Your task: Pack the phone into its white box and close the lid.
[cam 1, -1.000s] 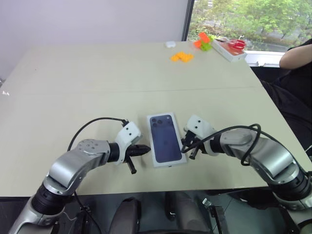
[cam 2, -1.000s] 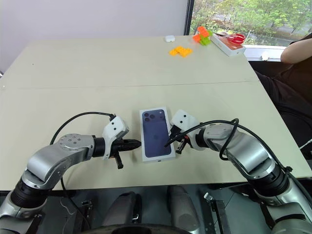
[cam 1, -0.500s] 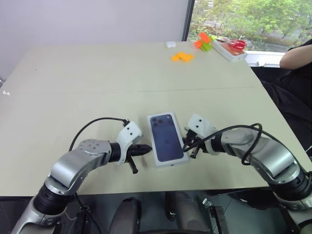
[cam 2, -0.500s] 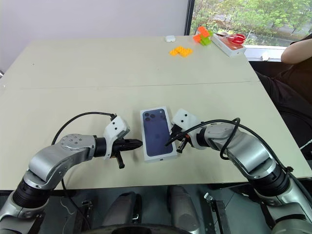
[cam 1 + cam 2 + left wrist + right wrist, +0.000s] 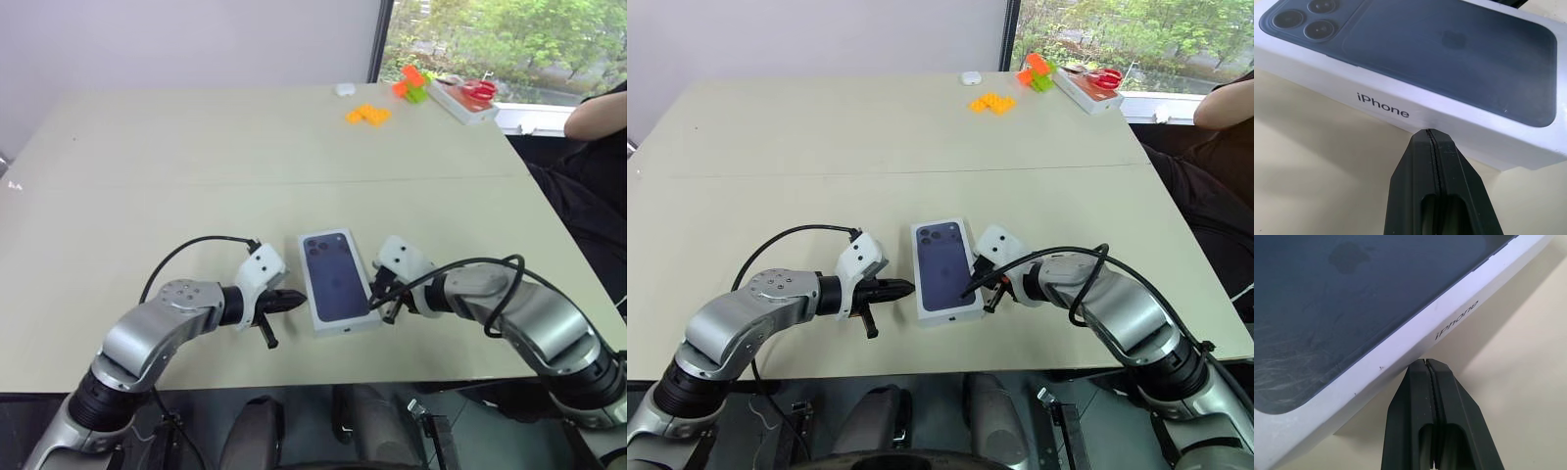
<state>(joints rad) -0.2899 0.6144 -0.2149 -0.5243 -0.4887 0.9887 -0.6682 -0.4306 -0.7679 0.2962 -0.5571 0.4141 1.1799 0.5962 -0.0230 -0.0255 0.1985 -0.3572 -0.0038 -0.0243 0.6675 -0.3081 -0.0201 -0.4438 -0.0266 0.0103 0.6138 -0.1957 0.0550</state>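
Note:
The lid [image 5: 338,279], white with a dark blue phone picture on top, lies flat near the table's front edge and covers the white box. The phone itself is hidden. My left gripper [image 5: 294,299] is shut, and its tip touches the lid's left long side wall [image 5: 1400,105], just under the printed word. My right gripper [image 5: 375,300] is also shut, its tip against the opposite long side wall [image 5: 1415,350]. Neither gripper holds anything.
Far across the table lie orange pieces [image 5: 366,115], green and orange blocks [image 5: 409,83], a small white object [image 5: 342,89] and a white tray with red scissors [image 5: 460,98]. A person's arm [image 5: 598,113] rests at the far right. The table edge [image 5: 323,377] runs just below the box.

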